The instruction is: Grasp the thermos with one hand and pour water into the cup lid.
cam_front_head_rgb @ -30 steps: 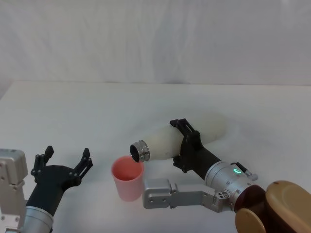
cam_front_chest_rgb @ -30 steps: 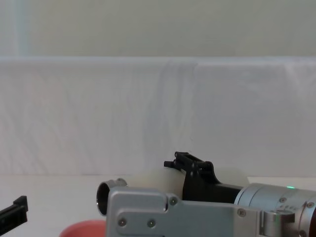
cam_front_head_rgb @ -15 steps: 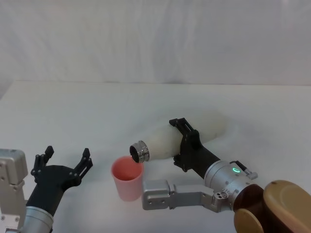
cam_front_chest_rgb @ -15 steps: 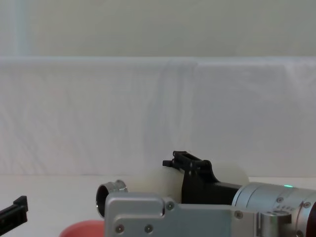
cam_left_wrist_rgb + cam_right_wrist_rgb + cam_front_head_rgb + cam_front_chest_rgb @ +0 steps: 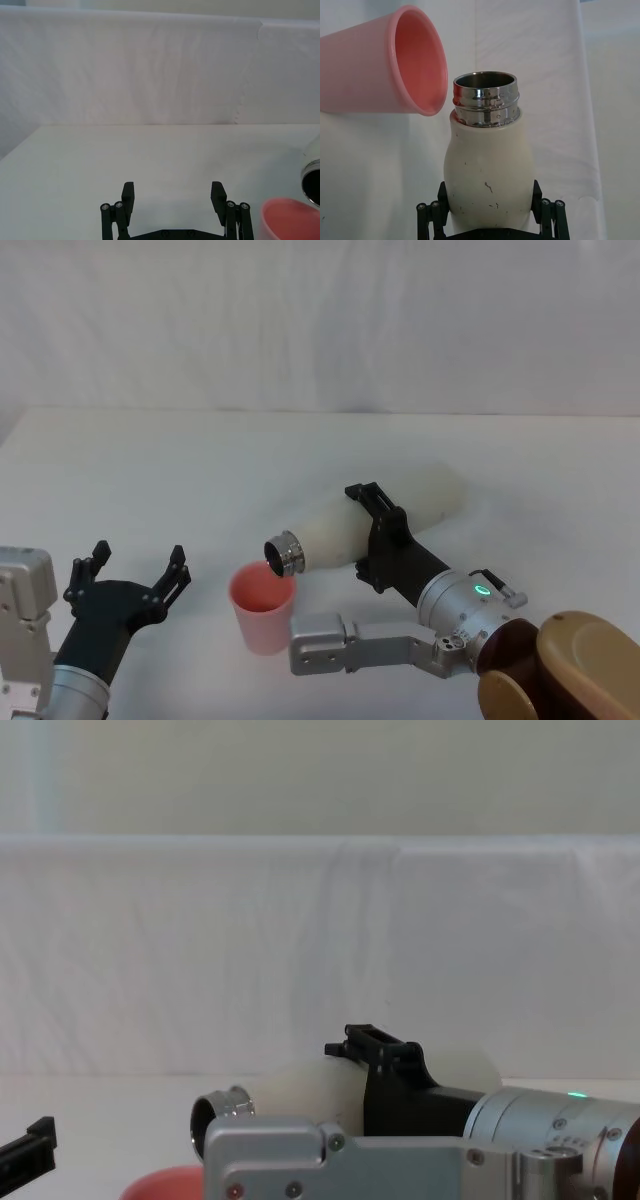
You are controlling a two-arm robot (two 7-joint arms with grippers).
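Observation:
The cream-white thermos [image 5: 345,527] is held tipped almost on its side, with my right gripper [image 5: 375,540] shut around its middle. Its steel neck [image 5: 284,553] points left and slightly down, just over the right rim of the pink cup lid [image 5: 262,606], which stands upright on the table. In the right wrist view the thermos [image 5: 487,170] sits between the fingers and its open mouth [image 5: 485,80] is beside the cup lid [image 5: 385,67]. From the chest the thermos [image 5: 300,1088] and the cup lid's rim [image 5: 165,1185] show low down. My left gripper [image 5: 128,575] is open, left of the cup.
A white cloth covers the table [image 5: 200,470] and a white backdrop hangs behind. My right arm's silver link [image 5: 350,645] lies across the front, just right of the cup lid. The left wrist view shows the cup lid [image 5: 290,220] off to one side of the open fingers [image 5: 128,197].
The right gripper has hardly moved, and the thermos is in about the same place and tilt as before. The left arm has not moved.

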